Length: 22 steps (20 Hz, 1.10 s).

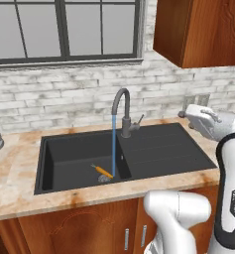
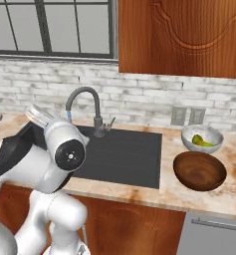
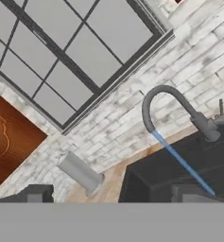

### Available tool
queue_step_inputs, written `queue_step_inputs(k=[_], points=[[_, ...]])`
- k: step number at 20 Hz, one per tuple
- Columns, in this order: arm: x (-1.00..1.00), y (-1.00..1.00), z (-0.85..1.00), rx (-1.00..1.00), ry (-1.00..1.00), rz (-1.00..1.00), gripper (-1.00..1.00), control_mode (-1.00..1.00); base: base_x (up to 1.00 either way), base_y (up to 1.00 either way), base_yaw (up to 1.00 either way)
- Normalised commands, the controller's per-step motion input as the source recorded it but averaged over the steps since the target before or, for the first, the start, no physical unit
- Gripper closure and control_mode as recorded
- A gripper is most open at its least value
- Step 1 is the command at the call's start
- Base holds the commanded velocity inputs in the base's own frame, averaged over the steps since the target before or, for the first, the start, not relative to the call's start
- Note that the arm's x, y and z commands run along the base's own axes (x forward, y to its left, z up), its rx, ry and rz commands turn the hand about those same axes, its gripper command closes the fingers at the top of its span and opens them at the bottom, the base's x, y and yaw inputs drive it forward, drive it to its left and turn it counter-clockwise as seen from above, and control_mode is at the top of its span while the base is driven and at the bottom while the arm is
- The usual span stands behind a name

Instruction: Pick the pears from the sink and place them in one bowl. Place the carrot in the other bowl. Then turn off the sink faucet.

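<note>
gripper (image 3: 113, 194) up in the air, dark fingers spread wide, holding nothing. slim orange carrot (image 1: 103, 171) lies by the drain in the matte black sink (image 1: 153, 149), tall grey gooseneck faucet (image 1: 123, 112) running.

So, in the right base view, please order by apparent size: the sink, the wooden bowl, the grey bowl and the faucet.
1. sink, clearly the largest.
2. faucet and wooden bowl: tall versus wide, too alike to rank.
3. grey bowl: smallest in the picture, though it stands farther back, so the two bowls may really match.
</note>
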Motion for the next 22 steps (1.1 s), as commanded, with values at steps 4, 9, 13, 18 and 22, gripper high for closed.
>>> queue_step_inputs(k=[4,9,13,18,22], points=[[-0.91,1.00,0.13,-0.14,-0.20,0.15,-1.00,-1.00,0.00,0.00,0.00],[-0.90,1.00,0.02,-0.16,-0.18,0.15,-1.00,-1.00,0.00,0.00,0.00],[-0.27,1.00,-0.47,-0.27,-0.06,0.15,-1.00,-1.00,0.00,0.00,0.00],[0.71,0.93,-0.92,-0.30,0.05,0.14,-1.00,-1.00,0.00,0.00,0.00],[0.84,0.82,-0.60,-0.16,0.11,0.13,-1.00,-1.00,0.00,0.00,0.00]])
